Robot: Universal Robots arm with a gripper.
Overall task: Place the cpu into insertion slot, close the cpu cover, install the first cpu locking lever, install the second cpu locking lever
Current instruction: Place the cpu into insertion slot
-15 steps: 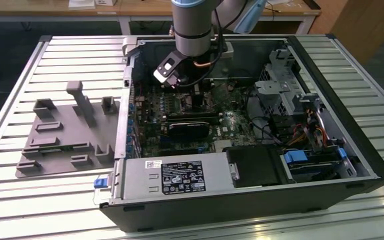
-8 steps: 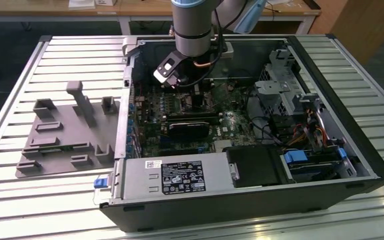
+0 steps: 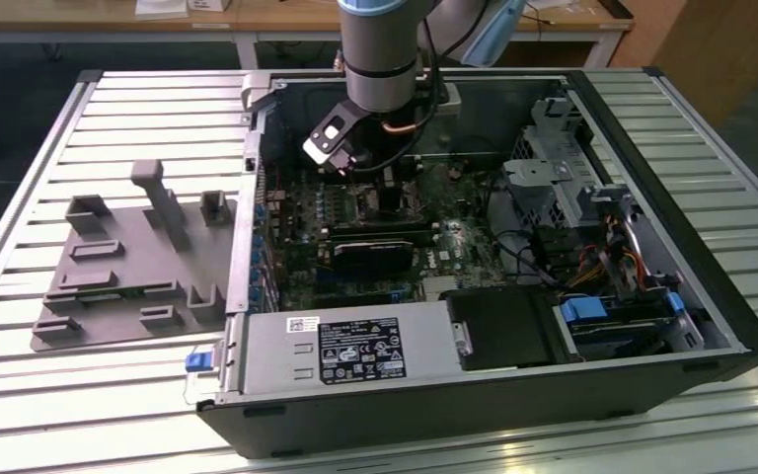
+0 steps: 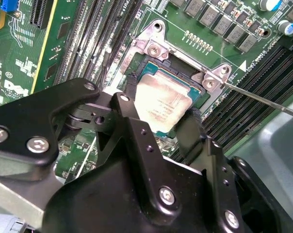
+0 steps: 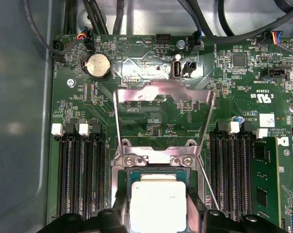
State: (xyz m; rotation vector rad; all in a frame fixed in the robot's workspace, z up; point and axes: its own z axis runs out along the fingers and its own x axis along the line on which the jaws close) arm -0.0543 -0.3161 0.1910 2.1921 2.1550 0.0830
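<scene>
The black gripper [image 4: 160, 116] is clamped on the cpu [image 4: 163, 99]: in both wrist views its 2 matte fingers [image 4: 129, 109] press against opposite edges of the chip. The cpu [image 5: 158, 201] is a flat square with a dull silver-beige metal top on a teal base. It sits level over the slot [image 5: 158, 171], a dark square recess with a thin bright rim; I cannot tell whether it is fully seated.

In the first wrist view the cover [image 5: 163, 91], a thin, shiny metal frame with a square window, stands open, raised off the slot from its screwed hinge plate. A thin steel lever [image 5: 207, 187] runs along 1 side of the slot, unlatched. Long black memory slots [image 5: 81, 179] flank the slot on the green board [image 5: 151, 126].

In the exterior view the gripper [image 3: 368, 170] hangs at upper centre inside the open black case [image 3: 485, 395], which lies on a ribbed metal table [image 3: 155, 89]. A grey moulded fixture [image 3: 129, 267] rests at the exterior view's left.
</scene>
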